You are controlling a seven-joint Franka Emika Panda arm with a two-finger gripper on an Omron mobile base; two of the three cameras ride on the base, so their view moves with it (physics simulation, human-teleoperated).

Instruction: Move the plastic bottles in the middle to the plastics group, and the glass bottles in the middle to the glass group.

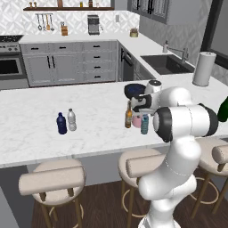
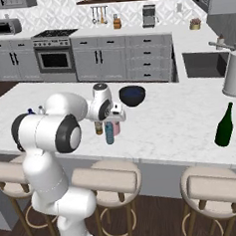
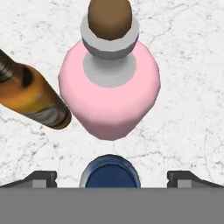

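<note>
Near the front edge of the surface (image 1: 40, 129), about midway along it, the teal bottle (image 1: 144, 124) stands upright with the pink bottle (image 1: 136, 120) just behind it and the brown bottle (image 1: 128, 116) beside that, the three close together. From the hand view the teal bottle's top (image 3: 110, 171) sits directly below, between the two finger tips, with the pink bottle (image 3: 109, 87) beyond it and the brown one (image 3: 35, 96) off to one side. The jaws (image 3: 110, 178) are spread wide and hold nothing; the gripper (image 1: 141, 104) hangs just above the cluster.

As a judgement, the teal bottle looks like thin plastic: light, a little yielding, easy to tip, and smooth enough to slip. A hold on the body just under the narrow top seems safest, squeezing gently. The pink and brown bottles look like glass, heavier, rigid and breakable, so the descent should avoid knocking them.

Toward the left end of the surface stand the navy bottle (image 1: 61, 123) and the clear bottle (image 1: 71, 120), side by side. Well apart at the right end stands the dark green bottle (image 2: 224, 125). A dark bowl (image 2: 132, 95) lies behind the cluster.
</note>
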